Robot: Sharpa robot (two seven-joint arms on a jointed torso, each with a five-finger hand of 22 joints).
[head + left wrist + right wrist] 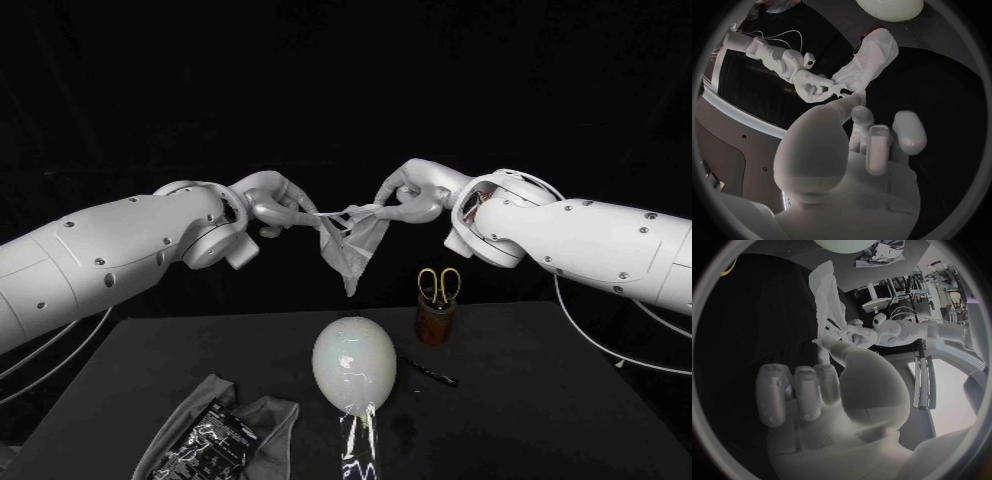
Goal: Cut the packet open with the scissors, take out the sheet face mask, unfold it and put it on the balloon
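The white sheet mask [351, 245] hangs in the air above the table, stretched at its top edge between both hands. My left hand [274, 205] pinches its left corner and my right hand [411, 195] pinches its right corner. The mask [870, 60] droops partly folded below the fingers. Directly beneath it the pale balloon [355, 362] stands upright on the table. The cut packet [216, 437] lies at the front left. The yellow-handled scissors [438, 283] stand in a brown holder [434, 322]. In the right wrist view the mask [826, 295] hangs beyond my right hand [817, 390], with the left hand [857, 332] gripping it.
A grey cloth [267, 415] lies under the packet. A clear stand [356, 440] sits under the balloon at the table's front. A small black stick [430, 373] lies to the right of the balloon. The table's front right corner is bare.
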